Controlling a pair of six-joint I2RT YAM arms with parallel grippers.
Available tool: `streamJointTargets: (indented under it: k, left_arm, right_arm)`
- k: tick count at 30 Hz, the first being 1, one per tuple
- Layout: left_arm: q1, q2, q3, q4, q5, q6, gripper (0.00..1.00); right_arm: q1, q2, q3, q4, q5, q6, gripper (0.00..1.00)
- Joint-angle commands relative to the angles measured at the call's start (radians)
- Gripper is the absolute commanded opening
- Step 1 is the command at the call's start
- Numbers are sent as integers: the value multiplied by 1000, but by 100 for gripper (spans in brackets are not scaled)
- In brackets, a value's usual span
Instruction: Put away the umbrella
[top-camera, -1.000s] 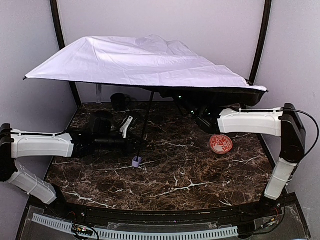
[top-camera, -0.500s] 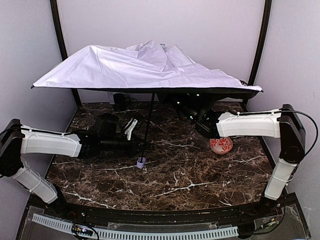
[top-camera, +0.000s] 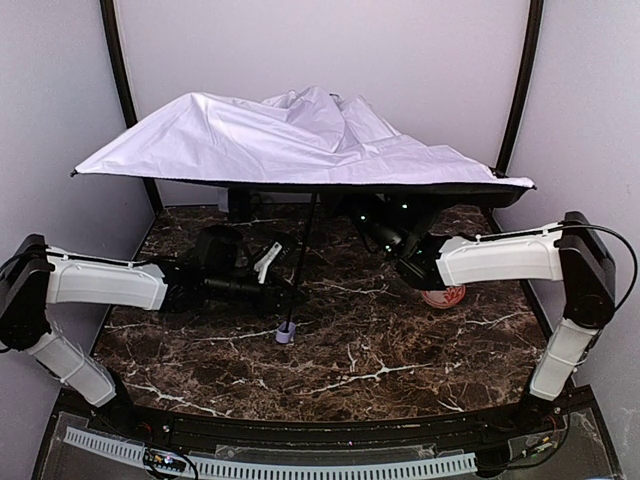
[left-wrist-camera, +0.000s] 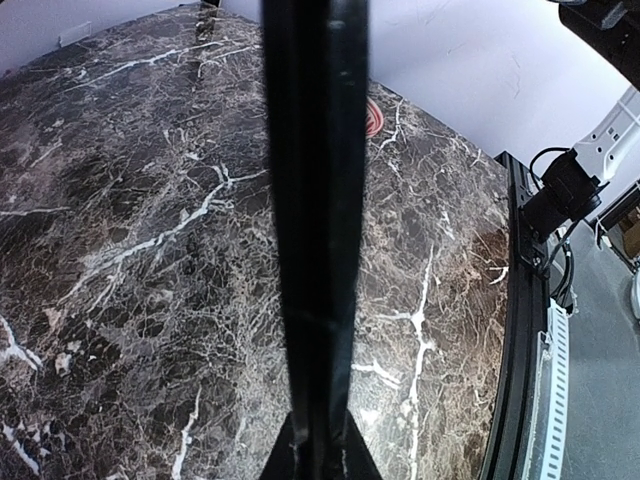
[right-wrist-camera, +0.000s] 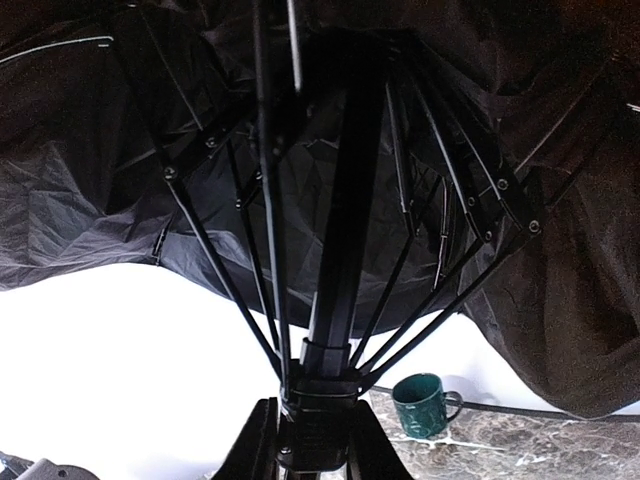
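One umbrella (top-camera: 300, 140), its canopy spread but crumpled on top, stands over the marble desk (top-camera: 400, 350), held by two tools.
The left tool (top-camera: 288, 295) is clamped on the black shaft just above the lavender handle (top-camera: 286, 333). The right tool (right-wrist-camera: 318, 430), under the canopy, grips the runner. One red-patterned bowl (top-camera: 445, 297), one green mug (right-wrist-camera: 420, 405).

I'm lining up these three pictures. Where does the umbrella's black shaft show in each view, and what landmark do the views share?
Top external: the umbrella shaft slants from under the canopy down to the marble table, left of centre.
Left wrist: it fills the middle as a thick dark bar, top to bottom.
Right wrist: it rises from bottom centre among the ribs, at.
Shared landmark: the marble table.
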Motion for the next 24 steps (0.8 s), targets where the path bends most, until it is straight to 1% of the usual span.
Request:
streamJointTargets:
  k: [1, 3, 5, 7, 9, 10, 12, 13, 16, 19, 22, 24]
  left_arm:
    - [18, -61, 145, 340, 18, 44, 0]
    - [18, -69, 112, 336, 5, 39, 0]
    - [18, -81, 90, 290, -9, 45, 0]
    - [18, -86, 88, 203, -29, 70, 0]
    - [18, -92, 87, 113, -50, 103, 14]
    - [18, -101, 84, 72, -51, 122, 22]
    - [18, -133, 72, -5, -56, 181, 34]
    - [18, -157, 63, -46, -62, 212, 38]
    - [18, -268, 39, -173, -74, 327, 46]
    - [18, -403, 15, -308, -42, 443, 52]
    - [18, -525, -21, -418, -3, 512, 57]
    - [18, -583, -40, -477, -1, 539, 58]
  right_arm:
    - [90, 66, -71, -343, -162, -105, 14]
    - [77, 35, -64, -337, -141, -112, 7]
    - [48, 4, -67, -304, -113, -99, 0]
    - [13, -22, -74, -239, -68, -80, 0]
    - [-15, -39, -67, -158, -16, -86, 0]
    - [-25, -42, -55, -122, 9, -100, 0]
    - [-39, -45, -25, -45, 45, -136, 0]
    - [-47, -46, -16, -10, 53, -154, 0]
    - [-76, -51, 30, 63, 64, -195, 0]
    - [-129, -60, 43, 67, 40, -154, 0]
    - [-182, -61, 52, 65, 21, -92, 0]
    - [-200, -59, 75, 61, 23, -102, 0]
